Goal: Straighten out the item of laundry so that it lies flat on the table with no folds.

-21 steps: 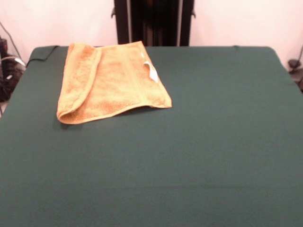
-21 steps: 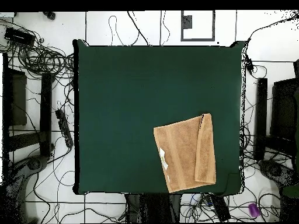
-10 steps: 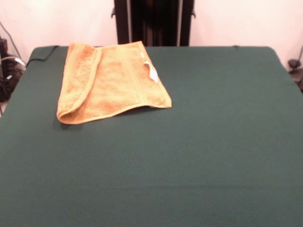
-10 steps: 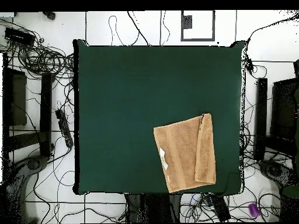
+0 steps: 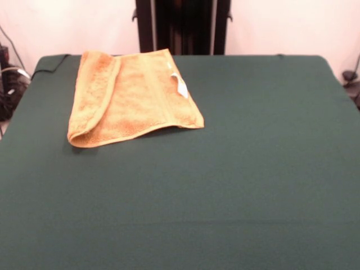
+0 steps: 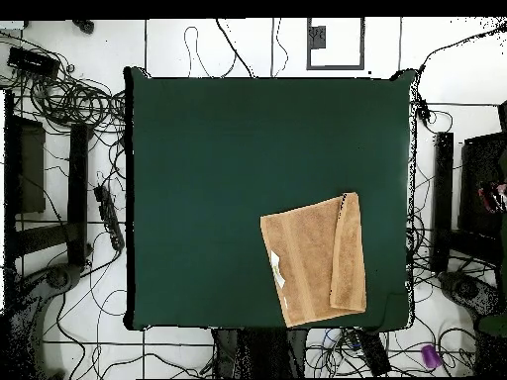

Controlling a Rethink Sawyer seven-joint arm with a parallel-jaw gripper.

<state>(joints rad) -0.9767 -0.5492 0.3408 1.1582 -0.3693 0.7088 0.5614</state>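
Towel [image 5: 132, 95] first: the golden-orange item of laundry lies on the green surface [image 5: 225, 185] in the corner next to the robot's pedestal, its far hem close to that edge. The jaws show in neither view, so I cannot say how far open they are or whether they hold anything, and no bearing from them to the cloth can be read. Nearest the front camera is the curved, rolled edge where one long side strip [image 6: 349, 252] is folded over the main panel. Beyond it run the woven band and the small white tag [image 5: 181, 85]. The towel's long axis runs toward the pedestal. That overlapping flap looks like the fold left to open. No containers are present.
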